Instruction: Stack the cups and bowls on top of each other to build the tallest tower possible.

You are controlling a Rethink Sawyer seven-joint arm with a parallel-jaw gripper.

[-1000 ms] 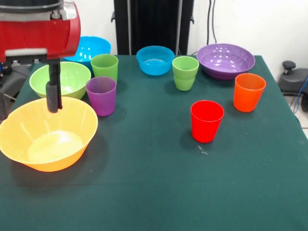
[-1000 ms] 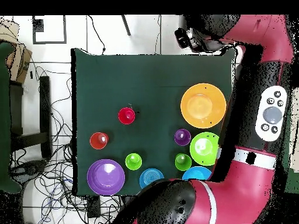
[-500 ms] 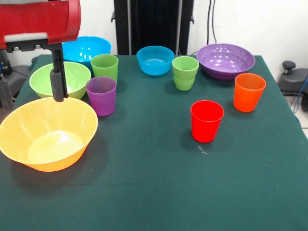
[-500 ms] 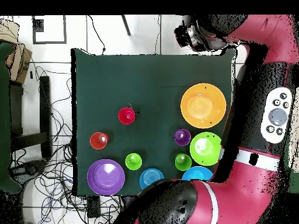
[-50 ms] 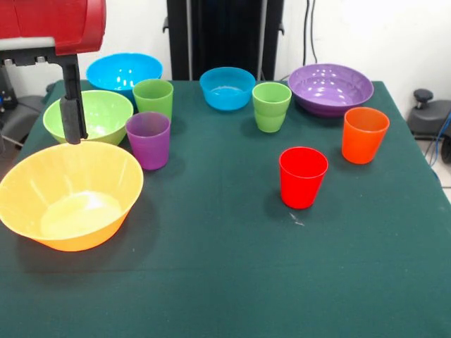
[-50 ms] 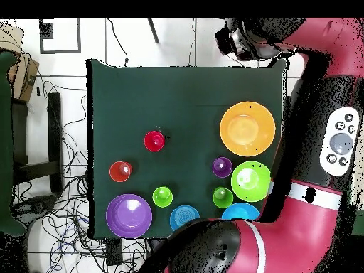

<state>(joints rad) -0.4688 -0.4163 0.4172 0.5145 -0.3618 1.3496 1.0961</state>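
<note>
Tool point(image 5: 72, 123) hangs high past table's front edge — seemingly empty.

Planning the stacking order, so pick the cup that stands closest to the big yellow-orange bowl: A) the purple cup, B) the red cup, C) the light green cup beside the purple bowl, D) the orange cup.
A: the purple cup stands right beside the rim of the yellow-orange bowl, while the red cup and orange cup sit far across the table.
</note>
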